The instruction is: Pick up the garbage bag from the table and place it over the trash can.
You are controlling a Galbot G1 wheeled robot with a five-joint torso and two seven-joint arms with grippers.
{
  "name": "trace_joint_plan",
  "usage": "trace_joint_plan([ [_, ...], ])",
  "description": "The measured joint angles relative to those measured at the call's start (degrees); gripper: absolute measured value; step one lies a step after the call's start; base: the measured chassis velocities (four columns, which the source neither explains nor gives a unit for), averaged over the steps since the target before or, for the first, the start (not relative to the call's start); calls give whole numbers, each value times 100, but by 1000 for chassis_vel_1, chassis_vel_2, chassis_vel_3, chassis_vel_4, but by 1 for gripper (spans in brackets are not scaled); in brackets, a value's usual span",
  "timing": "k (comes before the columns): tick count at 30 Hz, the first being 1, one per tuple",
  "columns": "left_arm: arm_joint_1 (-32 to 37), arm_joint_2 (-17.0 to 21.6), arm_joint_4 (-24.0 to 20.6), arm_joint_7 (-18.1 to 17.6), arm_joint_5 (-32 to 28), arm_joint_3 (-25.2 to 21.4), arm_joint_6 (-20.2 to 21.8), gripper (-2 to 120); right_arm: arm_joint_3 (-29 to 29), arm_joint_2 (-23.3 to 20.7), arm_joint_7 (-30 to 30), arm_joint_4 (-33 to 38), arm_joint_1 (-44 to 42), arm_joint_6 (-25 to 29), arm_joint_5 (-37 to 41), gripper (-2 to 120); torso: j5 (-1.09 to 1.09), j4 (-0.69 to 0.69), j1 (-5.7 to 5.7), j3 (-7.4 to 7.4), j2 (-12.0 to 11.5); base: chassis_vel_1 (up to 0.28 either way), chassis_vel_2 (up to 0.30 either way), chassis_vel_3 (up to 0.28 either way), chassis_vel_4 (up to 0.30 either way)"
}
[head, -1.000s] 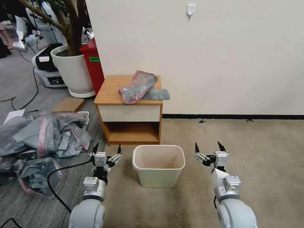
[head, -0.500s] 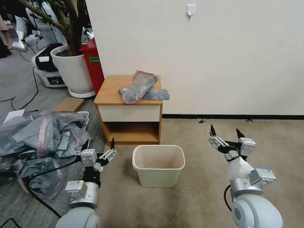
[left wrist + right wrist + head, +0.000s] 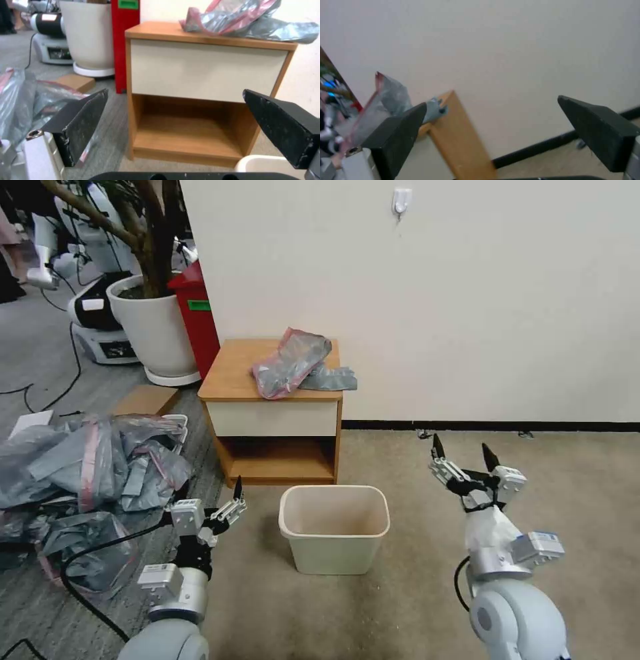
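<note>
Grey translucent plastic with a pink-red band is lying crumpled on the table (image 3: 233, 373): this is the garbage bag (image 3: 290, 361), sitting on the middle and right of the top, reaching its front edge, one grey flap spilling just past the right edge; its folds are hiding how the rim is running, and in the right wrist view part of the garbage bag (image 3: 383, 100) is being covered by a dark finger, with the table (image 3: 460, 140) cut off at the frame's edge; in the left wrist view the garbage bag (image 3: 246, 20) is cropped along the frame edge while the table (image 3: 206, 70) is showing its cream drawer front and lower shelf; one bag is lying on the table, one trash can (image 3: 333, 527) is standing on the carpet just in front of it, and the rim of the trash can (image 3: 266, 162) is peeking in, mostly cut off; two grippers are hanging low, the left gripper (image 3: 208, 499) beside the bin's left side, the right gripper (image 3: 461, 460) well off to its right, each with fingers spread apart and gripping nothing; a heap of bags (image 3: 87, 467) is sprawling on the floor to the left.
</note>
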Motion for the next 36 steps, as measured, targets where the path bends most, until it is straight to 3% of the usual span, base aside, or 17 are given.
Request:
trace_joint_plan([
  [3, 15, -14, 71, -8, -157, -28, -73, 100, -297, -103, 508, -105, 373, -203, 1249, 100, -1, -1, 0, 0, 0, 0, 0, 0, 0],
  [4, 15, -14, 71, -8, -157, -28, -73, 100, -297, -103, 508, -105, 373, -203, 1249, 100, -1, -1, 0, 0, 0, 0, 0, 0, 0],
  [8, 81, -74, 66, -12, -206, -47, -86, 100, -543, -127, 1343, -335, 1195, -492, 3436, 100, -1, -1, 0, 0, 0, 0, 0, 0, 0],
  [9, 81, -74, 66, -12, -206, -47, -86, 100, -543, -127, 1343, -335, 1195, -492, 3436, 100, -1, -1, 0, 0, 0, 0, 0, 0, 0],
  [13, 152, -128, 51, -26, -206, -142, -90, 100, -589, -119, 1814, -876, 2010, -556, 5082, 100, 0, 0, 0, 1, 0, 0, 0, 0, 0],
  [17, 190, -162, 61, -92, -252, -238, -90, 100, -657, -123, 1877, -1436, 2558, -521, 5777, 100, 0, -1, 0, 0, 0, 0, 0, 0, 0],
  [28, 202, -362, 185, -141, -306, -551, -72, 100, -1068, 253, 1500, -2684, 3693, -428, 6042, 100, -1, 0, 0, 1, 0, 0, 0, 0, 0],
  [36, 251, -540, 206, -158, -291, -744, -71, 100, -1296, 287, 1231, -3367, 4043, -403, 5966, 100, 0, 0, 1, 1, 0, 0, 0, 0, 0],
])
